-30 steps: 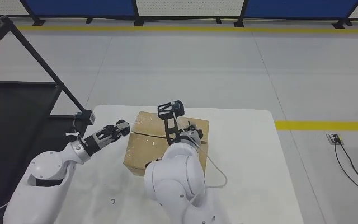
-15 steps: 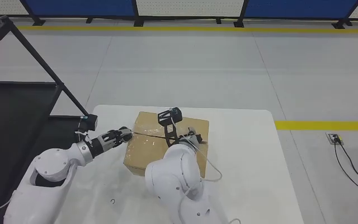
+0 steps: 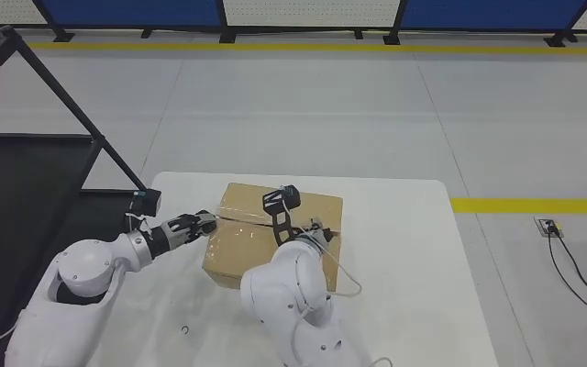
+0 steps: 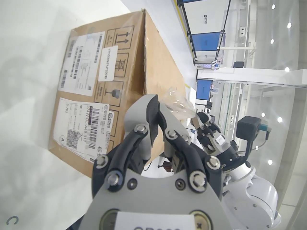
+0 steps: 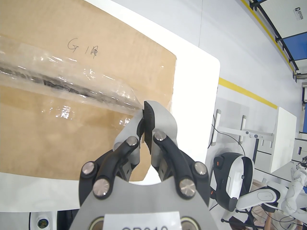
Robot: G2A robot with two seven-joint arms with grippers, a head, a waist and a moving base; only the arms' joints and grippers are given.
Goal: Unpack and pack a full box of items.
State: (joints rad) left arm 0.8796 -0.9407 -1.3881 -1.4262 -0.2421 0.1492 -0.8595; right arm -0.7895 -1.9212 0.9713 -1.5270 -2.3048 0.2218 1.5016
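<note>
The box (image 3: 237, 250) sits mid-surface (image 3: 404, 275). My right pincer (image 5: 144, 117) has sunk lower, clamped on the tape (image 5: 72, 83) end. My left pincer (image 4: 156, 113), closed, has slid in beside the box's left edge.

I am counting one cardboard box (image 3: 237, 250) sitting on one white surface (image 3: 404, 275). I am seeing one strip of clear tape (image 5: 72, 84) running along its top seam. I am making out three white labels on one side: a large label (image 4: 81, 60), a narrow label (image 4: 109, 63) and a lower label (image 4: 80, 125). Two pincers are showing, the left pincer (image 4: 157, 111) and the right pincer (image 5: 146, 118).
</note>
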